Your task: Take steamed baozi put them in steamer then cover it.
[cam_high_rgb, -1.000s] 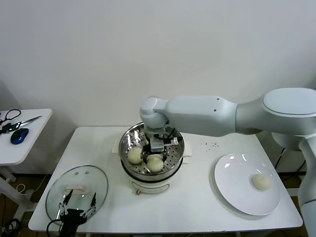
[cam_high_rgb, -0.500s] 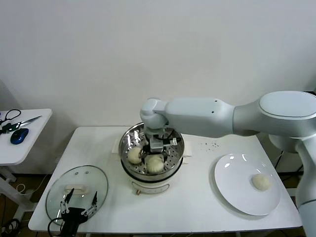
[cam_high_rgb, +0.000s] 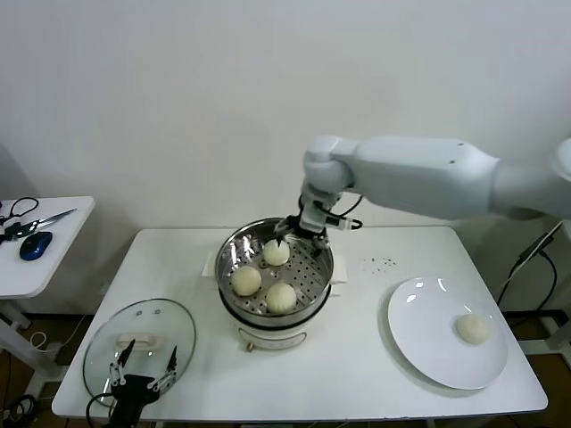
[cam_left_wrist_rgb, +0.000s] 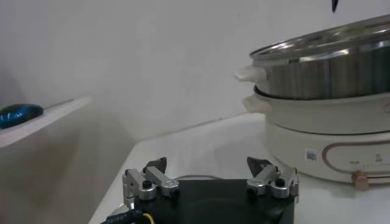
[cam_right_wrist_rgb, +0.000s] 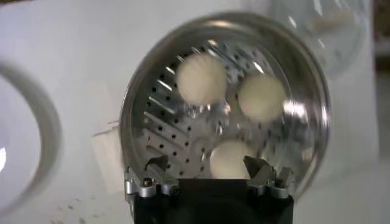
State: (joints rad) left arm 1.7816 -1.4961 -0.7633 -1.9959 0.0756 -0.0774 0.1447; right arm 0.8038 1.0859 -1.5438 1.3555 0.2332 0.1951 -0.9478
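At the front left corner of the white table (cam_high_rgb: pixel 357 357) the left gripper (cam_high_rgb: pixel 143 382) sits low, its fingers spread apart and holding nothing, right at the near edge of the glass lid (cam_high_rgb: pixel 140 341) that lies flat on the tabletop. In the middle stands the steamer (cam_high_rgb: pixel 275 276), open, with three steamed baozi (cam_high_rgb: pixel 281 297) resting on its perforated tray: one toward the back, two toward the front. The right gripper (cam_high_rgb: pixel 303 234) hangs above the steamer's back rim, and the rear bun lies just below and in front of its tips. From the wrist camera its fingers (cam_right_wrist_rgb: pixel 152 170) are parted wide with nothing between them, touching no bun. Over on the right, a fourth bun (cam_high_rgb: pixel 472 328) sits alone on the white plate (cam_high_rgb: pixel 428 348), well apart from both grippers
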